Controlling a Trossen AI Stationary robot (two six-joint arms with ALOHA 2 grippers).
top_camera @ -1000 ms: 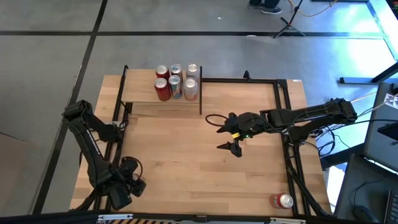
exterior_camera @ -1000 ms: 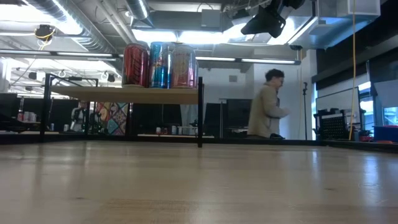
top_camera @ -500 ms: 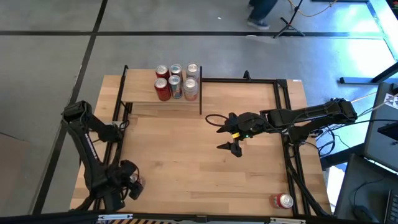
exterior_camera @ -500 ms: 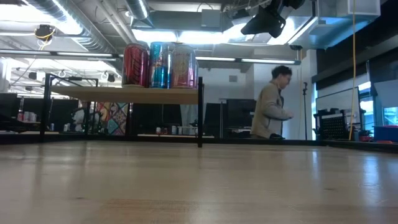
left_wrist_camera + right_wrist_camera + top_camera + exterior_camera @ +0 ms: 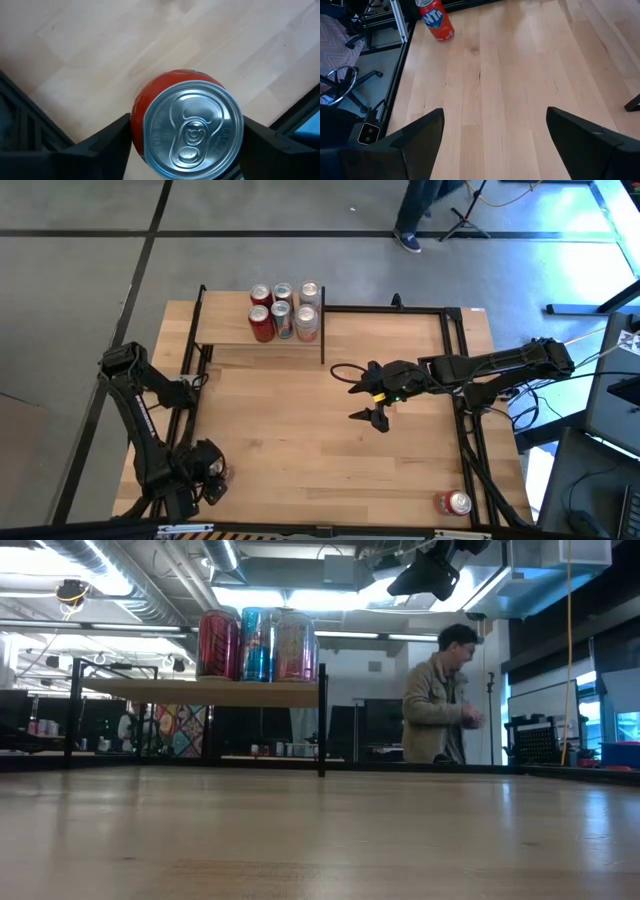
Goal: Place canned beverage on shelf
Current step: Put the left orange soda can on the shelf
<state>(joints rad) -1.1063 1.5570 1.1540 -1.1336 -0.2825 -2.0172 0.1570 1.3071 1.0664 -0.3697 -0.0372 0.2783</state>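
Left gripper (image 5: 185,150): fingers flank an upright red can (image 5: 187,127) at the table's near-left corner; contact not resolved, grip cannot be told.
Shelf (image 5: 228,332): far side, well apart, six cans on it.
Right gripper (image 5: 365,392): fingers spread, mid-table, empty.
Change: left gripper turned and began closing over the can within the last second.

left pincer (image 5: 205,478) shifted slightly, person (image 5: 436,698) turned
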